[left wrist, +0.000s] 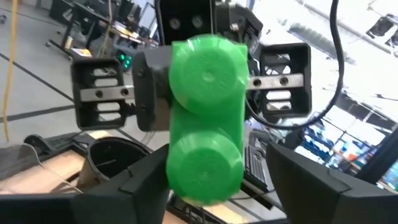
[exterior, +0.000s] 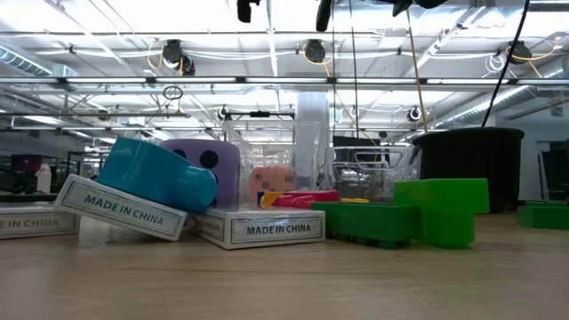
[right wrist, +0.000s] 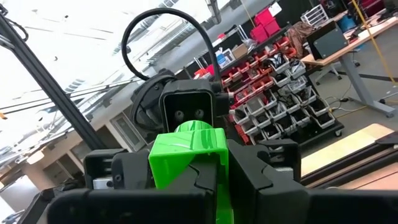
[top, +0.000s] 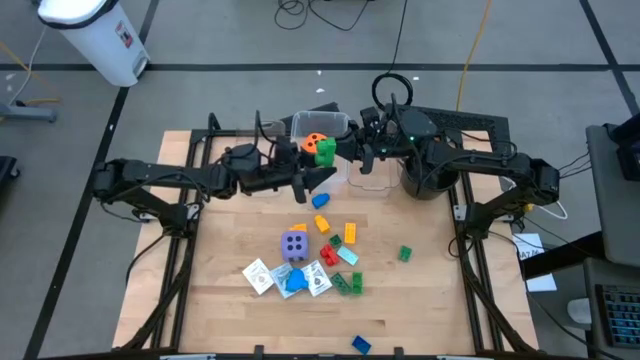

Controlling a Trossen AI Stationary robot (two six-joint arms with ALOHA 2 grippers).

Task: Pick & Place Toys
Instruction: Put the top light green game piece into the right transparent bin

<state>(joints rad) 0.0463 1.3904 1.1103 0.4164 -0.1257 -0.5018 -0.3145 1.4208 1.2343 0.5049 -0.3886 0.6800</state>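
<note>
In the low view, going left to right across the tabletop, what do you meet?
Teal brick leaning on a card box → purple die → second card box → green bricks → black pot.

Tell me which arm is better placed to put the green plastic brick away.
Right, probably: the right claw is shut on the green plastic brick, the left claw is open, and the black pot sits beside the right arm.

overhead, table-level, two facing wrist views
</note>
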